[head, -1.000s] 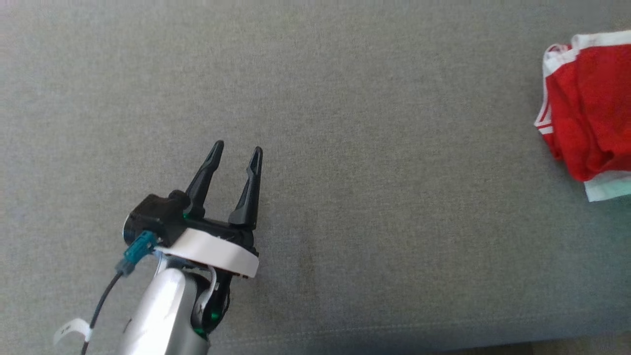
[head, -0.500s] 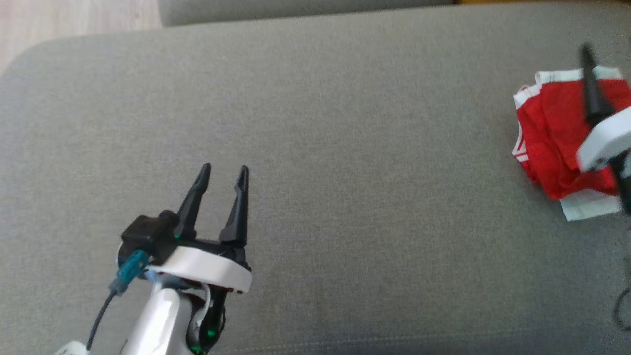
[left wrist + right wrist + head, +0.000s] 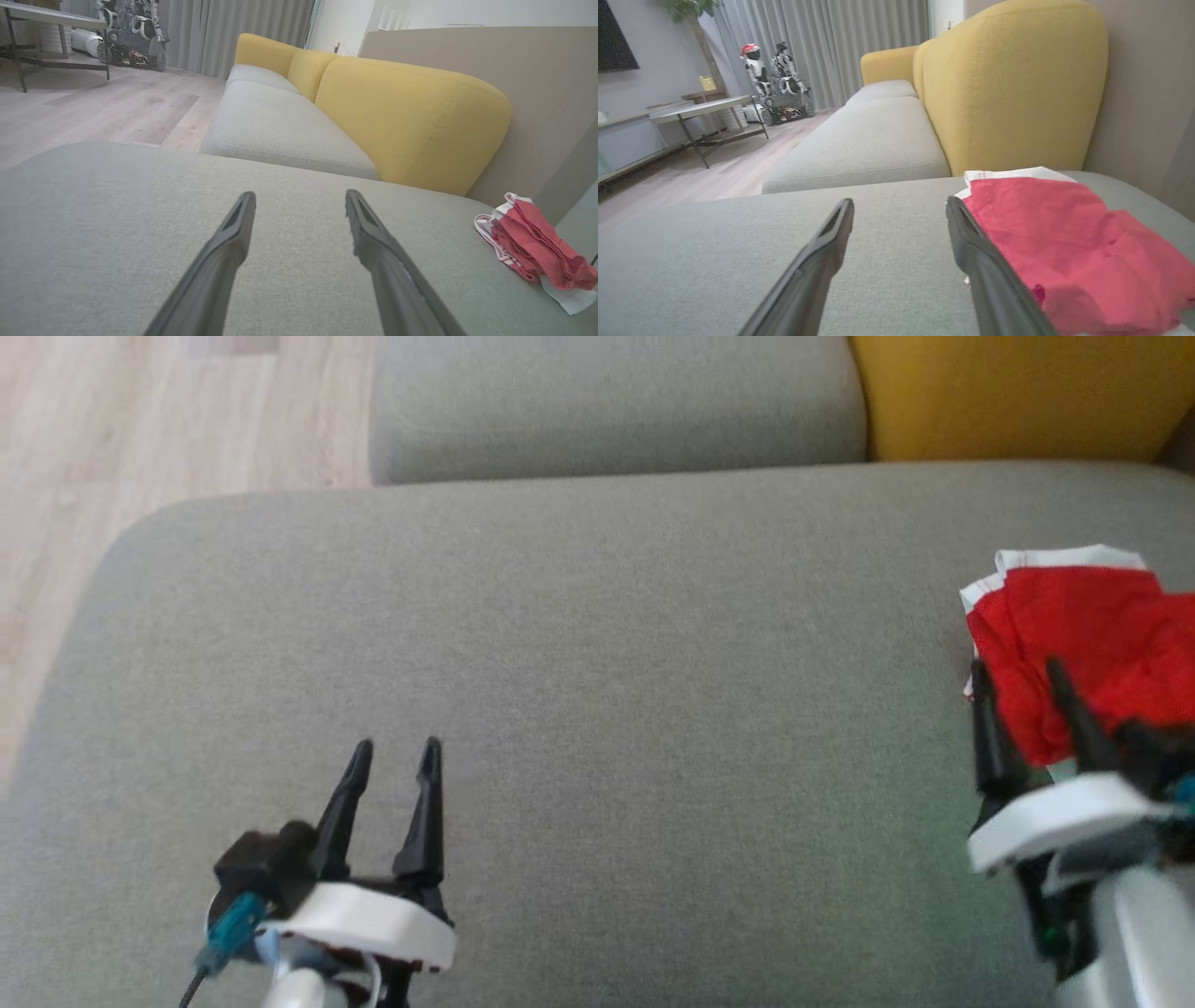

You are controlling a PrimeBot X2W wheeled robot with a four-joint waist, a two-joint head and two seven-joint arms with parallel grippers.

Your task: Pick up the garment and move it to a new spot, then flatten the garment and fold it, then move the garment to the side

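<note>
Left gripper (image 3: 397, 747) is held low at lower left of the head view, over the bare seat cushion (image 3: 607, 663). Its fingers (image 3: 422, 821) are spread wide, with nothing between them. This is judged a stand-off position: well apart from the cloth, so the middle of the cushion is free as working area.

Right gripper (image 3: 1016, 665) is seen at lower right, fingers likewise spread wide and empty. In the head view its tips are overlapped with the near left edge of the garment (image 3: 1074, 616). In the right wrist view the right-hand finger is lined up along that edge, with red cloth just beside it. Contact cannot be confirmed: touching or hovering just above, not settled.

The garment is red with white trim and is found at the far right of the frame on the same cushion, near the corner by the yellow backrest (image 3: 1008, 392). It is bunched into a compact, layered, wrinkled heap, not spread flat. A white band is shown at its upper edge.

Stage is not settled by this. A compact bundle at the side with open fingers beside it fits a rough fold set aside and released. It equally fits a crumpled piece lined up for a pick.

Farther up, a second cushion (image 3: 607, 401) is seen at top centre and wood floor (image 3: 140, 411) at upper left.
</note>
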